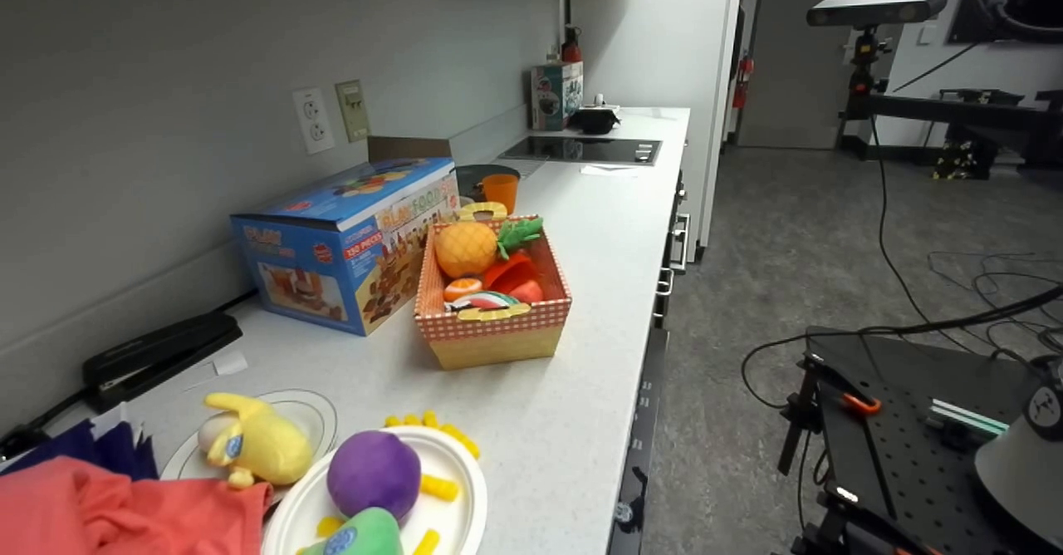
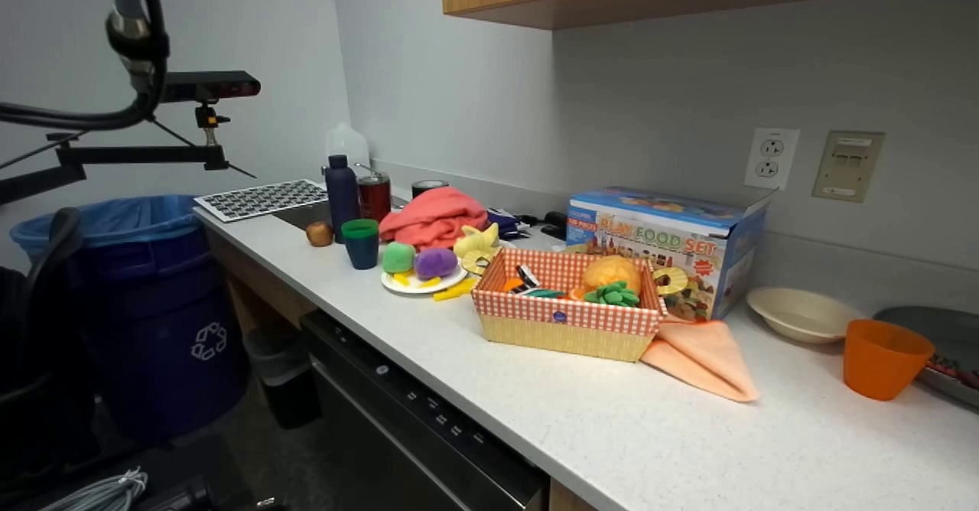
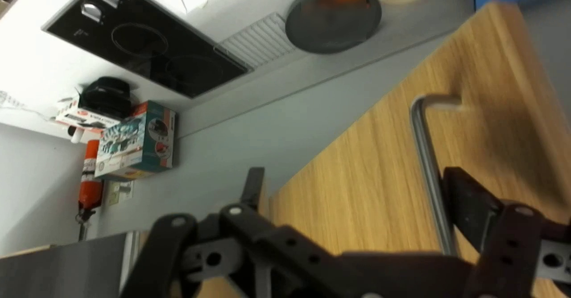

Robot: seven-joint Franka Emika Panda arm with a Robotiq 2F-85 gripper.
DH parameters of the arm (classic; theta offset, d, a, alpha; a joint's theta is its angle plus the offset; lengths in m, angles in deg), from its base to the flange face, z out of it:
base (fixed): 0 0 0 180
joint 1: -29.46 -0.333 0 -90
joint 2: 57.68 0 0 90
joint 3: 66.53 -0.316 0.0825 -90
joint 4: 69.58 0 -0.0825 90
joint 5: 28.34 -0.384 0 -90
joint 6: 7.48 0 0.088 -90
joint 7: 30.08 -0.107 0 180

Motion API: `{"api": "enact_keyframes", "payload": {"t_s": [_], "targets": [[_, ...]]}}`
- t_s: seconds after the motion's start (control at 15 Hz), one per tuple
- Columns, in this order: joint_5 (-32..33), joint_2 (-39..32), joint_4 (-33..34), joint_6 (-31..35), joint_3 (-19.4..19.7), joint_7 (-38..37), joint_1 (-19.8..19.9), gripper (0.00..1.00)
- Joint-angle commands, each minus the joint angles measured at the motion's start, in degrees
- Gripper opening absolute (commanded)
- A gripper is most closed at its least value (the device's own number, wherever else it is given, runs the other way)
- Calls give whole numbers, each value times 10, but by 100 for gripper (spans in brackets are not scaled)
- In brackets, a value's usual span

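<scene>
Handle (image 3: pixel 429 164) x1 nr wide-apart jaws

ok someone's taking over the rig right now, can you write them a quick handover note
Gripper: open, holding nothing, in front of a wooden cabinet door; only the wrist view shows it.
Where things are: the door's metal handle shows between the spread fingers, close beside one; whether they touch can't be told. Nor can I tell if the door is shut or ajar.
Also: a basket of toy food stands on the counter.
Done: the fingers are spread at the handle.
Left: no grip on the handle yet.
</scene>
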Motion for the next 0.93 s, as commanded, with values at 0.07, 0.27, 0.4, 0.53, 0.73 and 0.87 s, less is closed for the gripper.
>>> {"api": "enact_keyframes", "payload": {"t_s": [0.07, 0.27, 0.4, 0.53, 0.73, 0.87], "targets": [[-35, 25, -4, -135, 47, 113, -38, 100], [-32, 16, 14, -228, 60, 172, -46, 100], [-18, 8, 29, -297, 56, 197, -45, 100], [22, 11, 21, -319, 24, 168, -24, 100], [62, 27, 3, -312, -15, 136, -27, 100], [70, 23, 7, -327, -41, 119, -38, 100]]}}
